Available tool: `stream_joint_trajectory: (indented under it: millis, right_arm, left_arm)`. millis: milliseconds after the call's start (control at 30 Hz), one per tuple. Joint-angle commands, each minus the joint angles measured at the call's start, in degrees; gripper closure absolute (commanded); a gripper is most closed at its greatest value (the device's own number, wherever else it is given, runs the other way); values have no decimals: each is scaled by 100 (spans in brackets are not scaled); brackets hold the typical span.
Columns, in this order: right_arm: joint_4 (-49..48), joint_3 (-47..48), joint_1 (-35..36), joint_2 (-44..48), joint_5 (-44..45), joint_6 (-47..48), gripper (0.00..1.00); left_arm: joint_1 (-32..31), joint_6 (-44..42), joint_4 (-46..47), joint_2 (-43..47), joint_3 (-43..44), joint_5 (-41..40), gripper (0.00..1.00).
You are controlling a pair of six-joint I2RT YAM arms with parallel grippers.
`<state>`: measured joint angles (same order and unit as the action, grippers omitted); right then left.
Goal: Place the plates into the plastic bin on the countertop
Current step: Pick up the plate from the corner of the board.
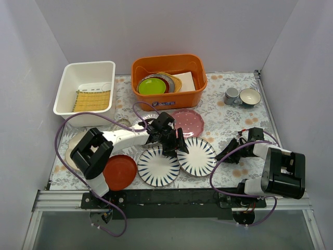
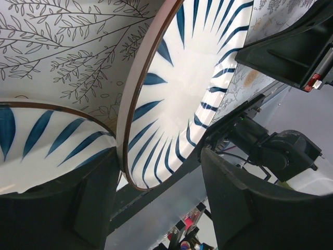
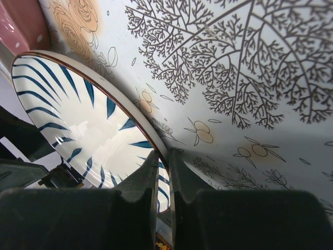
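Observation:
Two white plates with dark-blue stripes lie side by side on the countertop [image 1: 229,125]: the left one [image 1: 157,167] and the right one [image 1: 196,156]. My left gripper [image 1: 174,147] is open low over the gap between them; in the left wrist view [image 2: 161,208] its jaws straddle the rim of the right striped plate [image 2: 182,88], with the left one [image 2: 47,140] beside it. My right gripper [image 1: 221,155] is shut on the right striped plate's rim [image 3: 83,125], its fingers [image 3: 151,182] pinching the edge. A pink plate [image 1: 187,122] and a red-orange plate [image 1: 118,172] lie nearby. The white plastic bin [image 1: 65,88] stands at the back left.
A yellow woven mat [image 1: 92,100] lies in the bin. An orange tub [image 1: 169,99] at the back centre holds a lime-green plate [image 1: 152,86] and other dishes. Two cups [image 1: 240,97] stand at the back right. A pale plate [image 1: 75,141] lies partly under the left arm.

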<state>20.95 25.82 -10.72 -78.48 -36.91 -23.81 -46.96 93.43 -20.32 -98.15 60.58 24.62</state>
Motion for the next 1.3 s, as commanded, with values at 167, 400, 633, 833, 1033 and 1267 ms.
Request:
stream_joint_trajectory:
  millis: [167, 400, 633, 833, 1033, 1267]
  right_arm:
    - [164, -253, 79, -203, 1089, 289, 92]
    - [155, -262, 88, -194, 1080, 290, 92]
    - [146, -262, 88, -203, 1054, 298, 92]
    - [146, -262, 88, -212, 1054, 307, 92]
    - [129, -271, 79, -221, 1010, 316, 92]
    - [85, -271, 79, -247, 843, 368, 89]
  left_arm:
    - [-129, 44, 572, -90, -2, 289, 44]
    - [-278, 79, 687, -292, 182, 333, 49]
    - [-410, 105, 757, -372, 332, 350, 51]
    - [-472, 105, 828, -345, 367, 333, 61]
    - [-481, 105, 828, -284, 323, 324, 69]
    - [-498, 114, 976, -222, 279, 350, 80]
